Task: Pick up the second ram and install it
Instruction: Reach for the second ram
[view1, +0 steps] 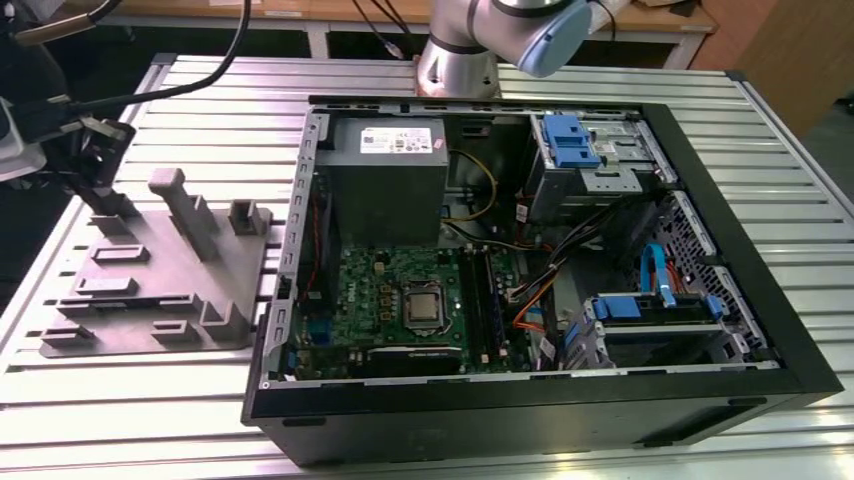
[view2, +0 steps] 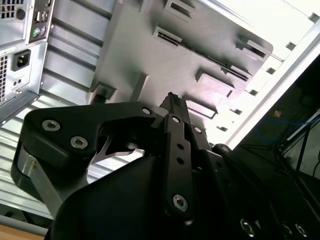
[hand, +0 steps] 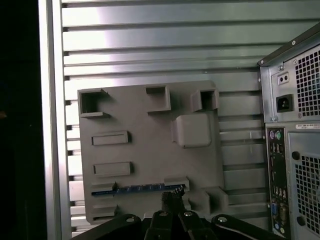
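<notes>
The second ram (hand: 132, 189), a thin dark blue stick, stands on edge in a slot of the grey fixture plate (hand: 150, 145) in the first wrist view. My gripper (hand: 172, 196) hovers above the plate, its black fingertips pressed together over one end of the stick and holding nothing. The second wrist view has the gripper (view2: 172, 99) pointing down at the same plate (view2: 150, 55). In the exterior view the gripper (view1: 104, 195) hangs over the plate (view1: 160, 290) at the exterior view's left.
An open black computer case (view1: 534, 410) lies on the slatted metal table (view1: 134, 400), with the green motherboard (view1: 394, 290) and its long black slots inside. The case's rear panel (hand: 295, 125) is beside the plate. The arm's base (view1: 461, 60) stands behind the case.
</notes>
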